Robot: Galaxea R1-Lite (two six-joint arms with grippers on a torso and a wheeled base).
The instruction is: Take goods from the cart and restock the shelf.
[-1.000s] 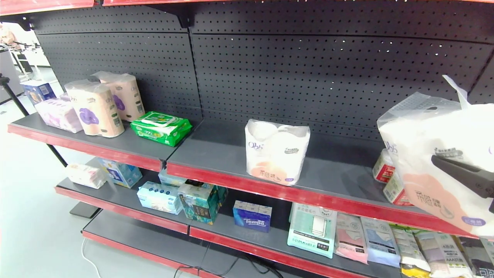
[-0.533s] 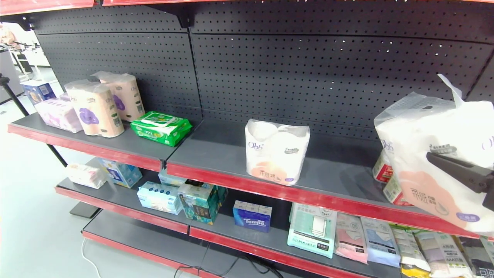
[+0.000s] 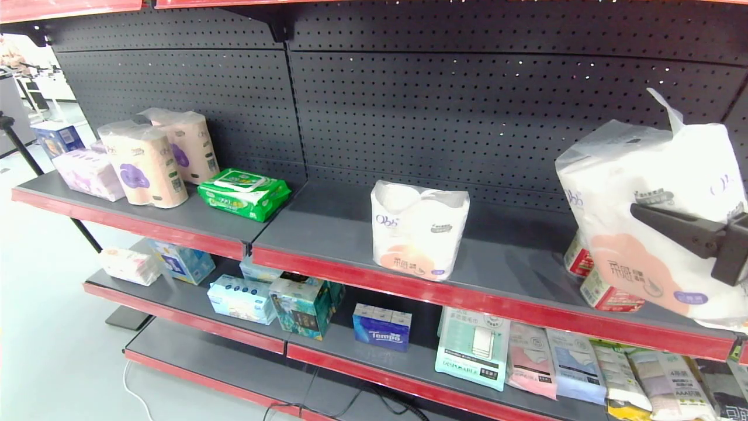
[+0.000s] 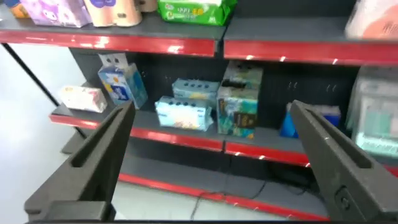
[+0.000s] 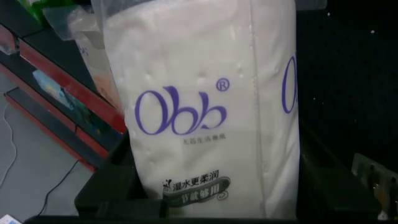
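My right gripper (image 3: 689, 234) is shut on a white pack of toilet rolls (image 3: 648, 210) with a pink patch, held over the right end of the middle shelf (image 3: 514, 263). In the right wrist view the same pack (image 5: 205, 106) sits between the two dark fingers (image 5: 109, 186). A matching white pack (image 3: 418, 228) stands upright near the shelf's front edge, at its middle. My left gripper (image 4: 211, 155) is open, held low in front of the lower shelves with nothing between its fingers.
Small red-and-white packs (image 3: 608, 292) sit on the shelf behind and under the held pack. Peach roll packs (image 3: 146, 164) and a green wipes pack (image 3: 244, 193) stand on the shelf's left section. Boxes and flat packs fill the lower shelf (image 3: 380, 333). Bare shelf lies between the two white packs.
My right gripper has lifted the white pack up and slightly leftward, toward the shelf. The small red-and-white packs beneath it show more. Everything else on the shelves stays put.
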